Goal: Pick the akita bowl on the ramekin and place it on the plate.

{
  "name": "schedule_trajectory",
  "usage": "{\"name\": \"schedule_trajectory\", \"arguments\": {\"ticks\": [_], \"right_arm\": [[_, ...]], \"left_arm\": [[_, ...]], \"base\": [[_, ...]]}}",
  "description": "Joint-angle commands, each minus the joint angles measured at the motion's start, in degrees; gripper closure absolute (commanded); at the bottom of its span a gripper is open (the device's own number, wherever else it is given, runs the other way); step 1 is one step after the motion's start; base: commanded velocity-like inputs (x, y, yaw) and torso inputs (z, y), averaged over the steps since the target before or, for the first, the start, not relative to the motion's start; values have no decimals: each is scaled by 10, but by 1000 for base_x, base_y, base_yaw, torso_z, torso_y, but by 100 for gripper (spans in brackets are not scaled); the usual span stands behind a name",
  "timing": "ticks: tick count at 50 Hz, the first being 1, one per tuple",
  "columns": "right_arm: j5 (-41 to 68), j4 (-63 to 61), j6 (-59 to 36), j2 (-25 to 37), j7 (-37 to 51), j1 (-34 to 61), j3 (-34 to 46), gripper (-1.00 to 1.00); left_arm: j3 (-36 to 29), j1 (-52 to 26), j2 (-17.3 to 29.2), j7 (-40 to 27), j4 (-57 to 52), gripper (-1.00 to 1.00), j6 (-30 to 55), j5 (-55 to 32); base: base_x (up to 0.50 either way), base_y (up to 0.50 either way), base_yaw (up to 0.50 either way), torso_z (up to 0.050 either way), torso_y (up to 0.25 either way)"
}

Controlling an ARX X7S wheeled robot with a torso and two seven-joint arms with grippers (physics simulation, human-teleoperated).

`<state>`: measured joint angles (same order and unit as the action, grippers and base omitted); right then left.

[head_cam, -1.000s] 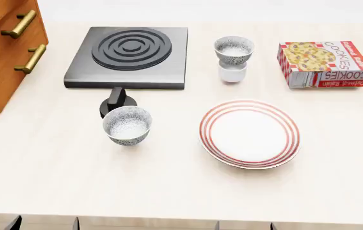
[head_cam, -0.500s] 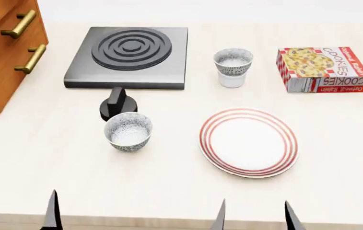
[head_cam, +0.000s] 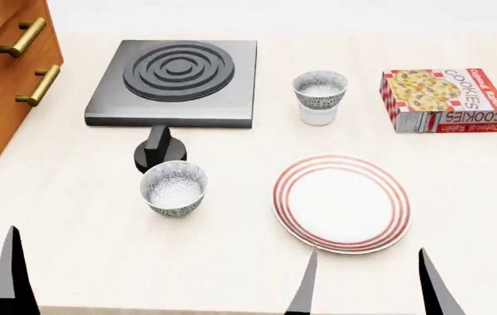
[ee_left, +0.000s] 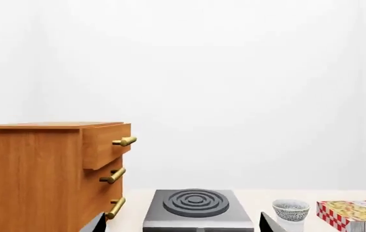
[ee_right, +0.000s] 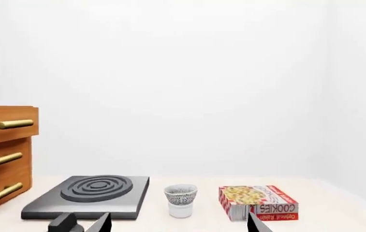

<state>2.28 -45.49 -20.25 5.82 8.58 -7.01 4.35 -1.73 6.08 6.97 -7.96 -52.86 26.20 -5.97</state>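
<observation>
The akita bowl (head_cam: pixel 320 86), light with dark speckles, sits upright on the white ramekin (head_cam: pixel 318 115) at the back of the table, between the stove and the cookie box. The right wrist view shows the bowl (ee_right: pixel 181 194) on the ramekin (ee_right: pixel 181 210) straight ahead and far off. The red-ringed plate (head_cam: pixel 342 202) lies nearer, just beyond my right gripper (head_cam: pixel 369 283), which is open and holds nothing. My left gripper (ee_left: pixel 183 228) is open and holds nothing too. Only one of its fingers (head_cam: pixel 10 275) shows in the head view, at the front left.
A second speckled bowl (head_cam: pixel 174 188) stands left of the plate, with a black knob (head_cam: pixel 159 149) behind it. A grey stove (head_cam: pixel 175 72) is at the back, a wooden drawer cabinet (head_cam: pixel 7 72) at the far left, and a cookie box (head_cam: pixel 444 98) at the back right.
Both grippers' fingertips have come further up into the head view from its lower edge. The bowl, ramekin and plate have not been touched.
</observation>
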Motion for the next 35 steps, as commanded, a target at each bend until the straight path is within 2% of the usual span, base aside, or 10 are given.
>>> {"name": "schedule_trajectory", "arguments": {"ticks": [1,35], "right_arm": [[14,-46,-24,9,9,-3,5,-100],[28,-47,-27,31,31,-1,21,-100]], "left_arm": [[0,1,9,-12,-42,-100,16,-11],[-12,3,28,-40,-50,-100,21,-37]], "base": [[500,0,0,0,0],[500,0,0,0,0]]}}
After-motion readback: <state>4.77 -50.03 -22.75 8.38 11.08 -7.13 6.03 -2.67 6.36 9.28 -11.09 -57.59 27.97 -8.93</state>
